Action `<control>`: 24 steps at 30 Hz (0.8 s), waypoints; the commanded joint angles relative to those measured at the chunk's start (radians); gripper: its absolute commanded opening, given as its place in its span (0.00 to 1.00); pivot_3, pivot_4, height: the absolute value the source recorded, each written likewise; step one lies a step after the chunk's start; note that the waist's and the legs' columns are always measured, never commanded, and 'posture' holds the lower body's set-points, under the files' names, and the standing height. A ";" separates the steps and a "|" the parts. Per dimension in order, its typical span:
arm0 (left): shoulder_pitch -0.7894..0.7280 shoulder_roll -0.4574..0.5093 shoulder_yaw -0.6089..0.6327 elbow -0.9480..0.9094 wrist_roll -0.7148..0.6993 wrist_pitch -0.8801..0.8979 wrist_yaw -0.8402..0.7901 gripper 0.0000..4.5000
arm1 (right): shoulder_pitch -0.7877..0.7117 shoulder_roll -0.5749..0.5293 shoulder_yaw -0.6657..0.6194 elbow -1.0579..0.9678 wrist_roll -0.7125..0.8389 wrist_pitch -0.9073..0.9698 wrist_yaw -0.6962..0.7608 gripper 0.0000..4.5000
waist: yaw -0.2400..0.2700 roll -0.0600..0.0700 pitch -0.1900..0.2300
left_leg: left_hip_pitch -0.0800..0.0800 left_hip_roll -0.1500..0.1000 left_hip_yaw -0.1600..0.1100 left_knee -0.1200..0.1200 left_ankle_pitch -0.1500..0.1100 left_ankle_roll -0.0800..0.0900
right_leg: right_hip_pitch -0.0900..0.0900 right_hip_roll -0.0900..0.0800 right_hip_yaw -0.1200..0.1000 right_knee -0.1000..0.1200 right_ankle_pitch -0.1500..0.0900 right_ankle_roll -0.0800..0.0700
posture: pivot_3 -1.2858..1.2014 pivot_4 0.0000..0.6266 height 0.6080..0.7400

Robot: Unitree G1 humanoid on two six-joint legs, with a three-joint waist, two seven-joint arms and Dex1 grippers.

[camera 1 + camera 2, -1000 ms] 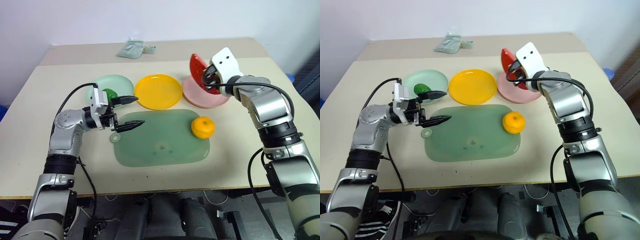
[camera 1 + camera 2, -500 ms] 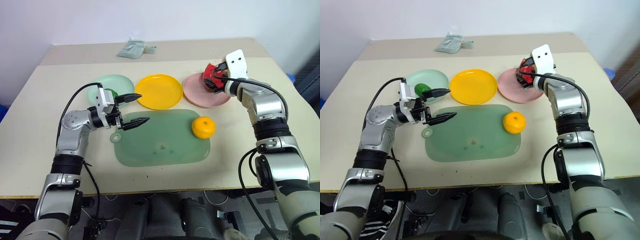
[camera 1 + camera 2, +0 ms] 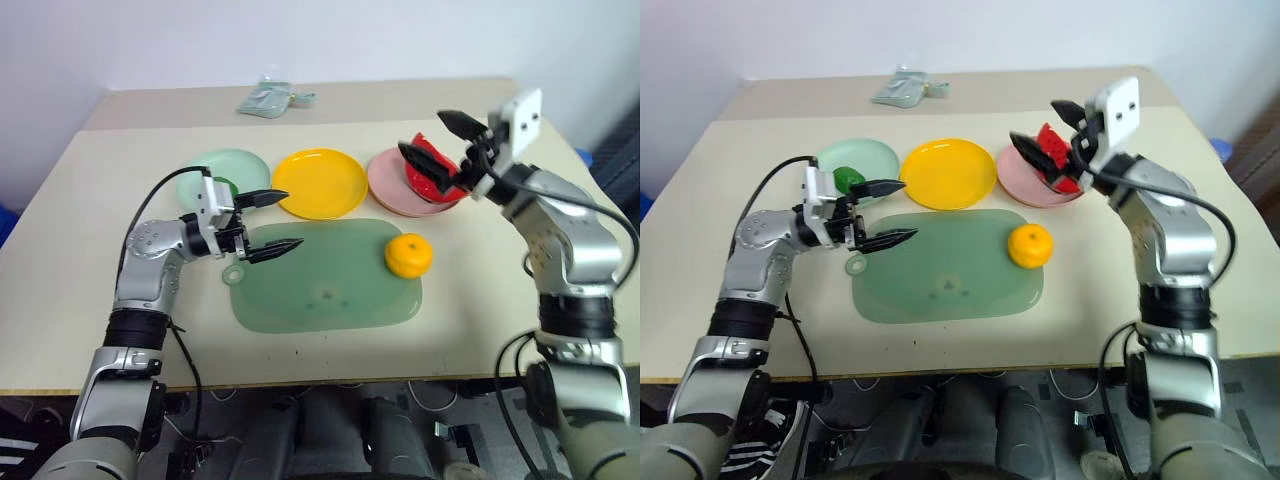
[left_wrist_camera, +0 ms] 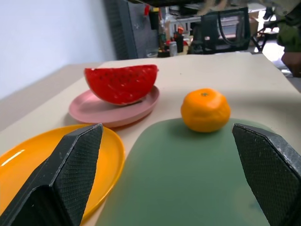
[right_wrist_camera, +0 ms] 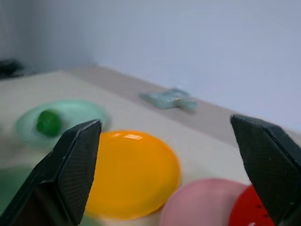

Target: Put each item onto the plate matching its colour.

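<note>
With the right gripper (image 3: 446, 140) spread empty by the red wedge (image 3: 432, 170) on the pink plate (image 3: 388, 188) at upper right, and the left gripper (image 3: 275, 220) open at mid-left, the mandarin (image 3: 408, 255) on the green board (image 3: 320, 280) risked rolling if nudged.

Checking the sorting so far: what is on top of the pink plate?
The red watermelon wedge lies on the pink plate, released. The open right end effector partly hides the wedge and the plate's far rim in the head views.
</note>
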 commanded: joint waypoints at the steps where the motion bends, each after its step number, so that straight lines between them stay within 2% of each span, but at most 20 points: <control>1: -0.033 -0.027 -0.028 -0.024 0.016 -0.008 0.016 1.00 | 0.112 -0.082 -0.011 -0.149 0.059 -0.016 0.130 0.99 | -0.002 0.000 0.000 | 0.000 0.000 0.000 0.000 0.000 0.000 | 0.000 0.000 0.000 -0.001 0.000 0.001 | 0.52 0.24 1.00; 3: -0.036 -0.038 -0.026 -0.032 -0.001 -0.009 0.002 1.00 | 0.160 -0.141 0.004 -0.170 0.035 0.000 0.159 0.99 | -0.007 0.000 0.000 | 0.000 0.000 0.003 0.002 0.000 0.000 | 0.000 0.000 0.002 -0.001 0.001 0.001 | 0.52 0.24 1.00; 6: -0.041 -0.024 -0.022 -0.031 -0.022 0.009 -0.035 1.00 | 0.171 -0.200 0.035 -0.163 0.046 0.147 0.140 0.99 | -0.015 0.000 0.000 | 0.002 0.002 0.007 0.002 0.000 0.000 | 0.000 0.000 0.004 -0.001 0.000 0.000 | 0.52 0.24 1.00; 10: -0.035 0.004 -0.031 -0.025 -0.028 0.023 -0.098 1.00 | 0.155 -0.163 0.088 -0.147 0.022 0.207 0.083 0.99 | -0.012 0.000 0.000 | 0.002 0.005 0.008 0.001 -0.001 0.001 | -0.001 0.002 0.004 -0.001 0.000 0.000 | 0.52 0.24 1.00; 13: -0.037 0.026 -0.044 -0.010 -0.019 0.057 -0.129 1.00 | 0.160 -0.144 0.161 -0.111 -0.097 0.109 0.041 0.99 | -0.007 0.000 0.000 | 0.001 0.005 0.009 0.001 -0.001 0.000 | -0.001 0.002 0.005 -0.001 0.001 0.000 | 0.52 0.24 1.00; 16: -0.035 0.032 -0.037 -0.006 -0.007 0.036 -0.125 1.00 | 0.143 -0.113 0.169 -0.057 -0.072 0.161 0.045 0.99 | -0.001 0.000 0.000 | 0.001 0.005 0.009 0.002 -0.001 0.000 | -0.001 0.002 0.005 -0.001 0.001 0.000 | 0.52 0.24 1.00; 19: -0.023 0.037 -0.030 -0.020 -0.007 0.037 -0.121 1.00 | 0.144 -0.129 0.221 -0.006 -0.154 0.120 0.040 0.99 | -0.002 0.000 0.000 | 0.001 0.004 0.009 0.002 -0.001 0.000 | -0.001 0.002 0.005 -0.002 0.001 0.000 | 0.52 0.24 1.00; 23: -0.007 0.041 -0.024 -0.041 -0.011 0.043 -0.110 1.00 | 0.146 -0.141 0.243 0.044 -0.190 0.109 0.057 0.99 | -0.005 0.000 0.000 | 0.001 0.005 0.009 0.002 -0.001 0.000 | -0.001 0.002 0.005 -0.001 0.001 0.000 | 0.52 0.24 1.00; 24: -0.004 0.042 -0.024 -0.045 -0.012 0.045 -0.107 1.00 | 0.148 -0.140 0.239 0.047 -0.179 0.130 0.065 0.88 | -0.005 0.000 0.000 | 0.001 0.005 0.009 0.002 -0.001 0.000 | -0.001 0.002 0.005 -0.001 0.001 0.000 | 0.52 0.24 1.00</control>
